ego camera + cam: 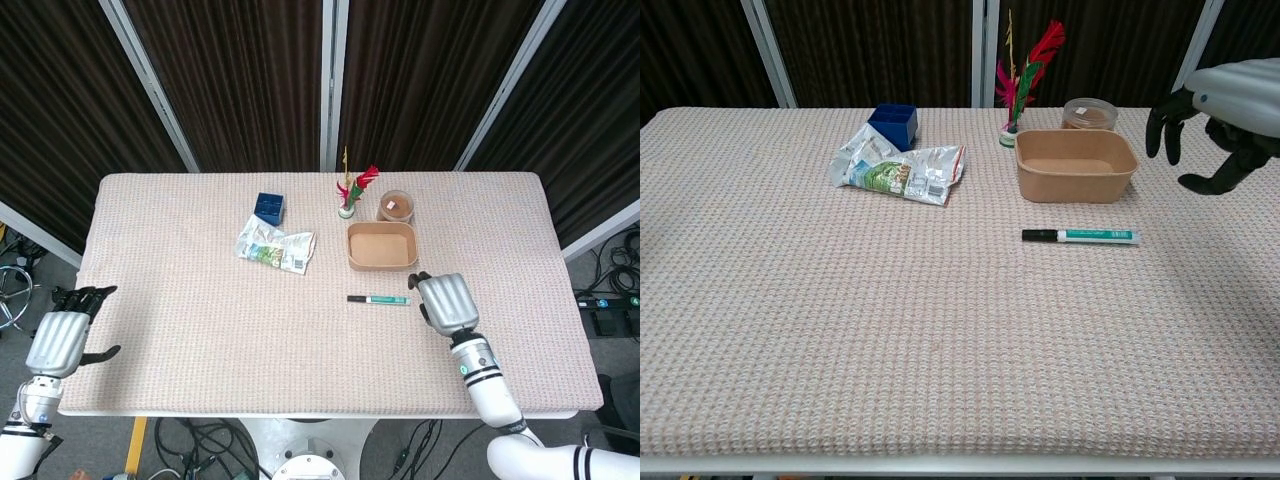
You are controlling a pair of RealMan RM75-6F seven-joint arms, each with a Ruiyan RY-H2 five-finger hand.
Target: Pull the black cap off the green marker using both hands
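Green marker lies flat mid-table, black cap on and pointing left, just in front of one brown tray; right hand hovers near its tail, fingers spread, probably lining up a grasp; left hand at table edge, empty, fingers apparently loosely apart; one marker, one cap, two hands.

Head view looks steeply down on the whole table; chest view faces it low and nearer

green marker, black cap on, lying flat
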